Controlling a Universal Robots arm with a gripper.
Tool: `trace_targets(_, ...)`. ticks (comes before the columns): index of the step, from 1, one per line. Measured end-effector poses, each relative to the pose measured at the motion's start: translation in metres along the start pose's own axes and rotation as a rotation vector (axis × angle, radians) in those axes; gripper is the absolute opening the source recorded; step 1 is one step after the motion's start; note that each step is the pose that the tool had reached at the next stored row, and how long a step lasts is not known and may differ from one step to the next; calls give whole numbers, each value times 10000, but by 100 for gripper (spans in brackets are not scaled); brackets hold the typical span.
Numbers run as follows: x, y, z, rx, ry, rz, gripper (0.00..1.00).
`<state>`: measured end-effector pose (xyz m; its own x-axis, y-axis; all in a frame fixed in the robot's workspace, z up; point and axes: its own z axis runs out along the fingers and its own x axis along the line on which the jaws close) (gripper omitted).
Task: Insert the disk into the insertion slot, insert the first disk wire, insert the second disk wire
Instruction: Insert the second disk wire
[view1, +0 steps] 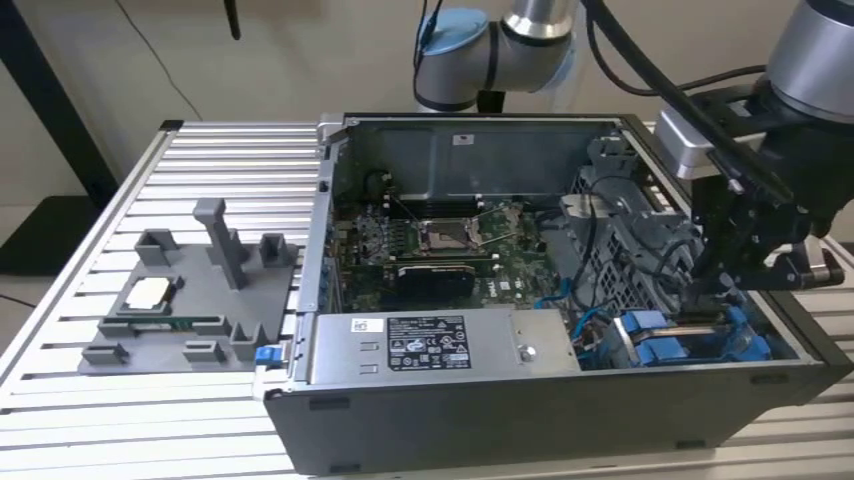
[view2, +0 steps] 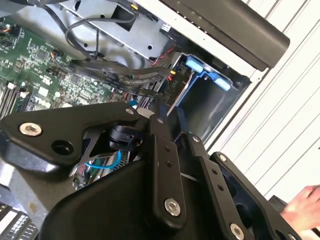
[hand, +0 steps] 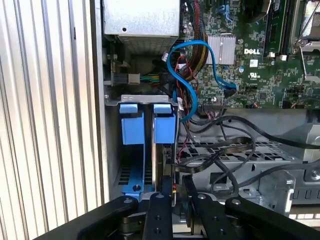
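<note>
Low in the drive bay corner of the open computer case (view1: 561, 440), the gripper (hand: 172, 192) hangs with its black fingers (hand: 159, 210) drawn close around the edge of the disk (hand: 161, 160), which stands on edge in the insertion slot (hand: 131, 185) between the blue carrier tabs (hand: 164, 125); they are still part open, not clenched on it, though the gap itself is hidden by the linkage. The disk appears most of the way down in its bay, at the case's corner nearest the exterior view's right. It is likely a dense, rigid metal slab, fairly heavy and smooth-sided, best held across its thin edges or by the stiffer blue frame, clear of connectors. A blue cable (hand: 182, 90) and black wires (hand: 220, 150) loop just beside the bay, over the green motherboard (hand: 260, 75).
</note>
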<state>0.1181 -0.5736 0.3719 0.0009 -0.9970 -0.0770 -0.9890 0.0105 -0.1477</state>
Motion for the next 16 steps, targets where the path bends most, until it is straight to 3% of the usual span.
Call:
trace_targets(1,-1,-14,2,-86,17,4,24)
trace_targets(2,0,-29,5,-241,47,14,24)
trace_targets(6,0,-102,15,-952,127,55,24)
trace_targets(7,0,-118,13,-1083,129,65,24)
trace_targets(11,-5,-166,-37,-1351,134,84,24)
trace_targets(16,-15,-187,-162,-1442,134,90,24)
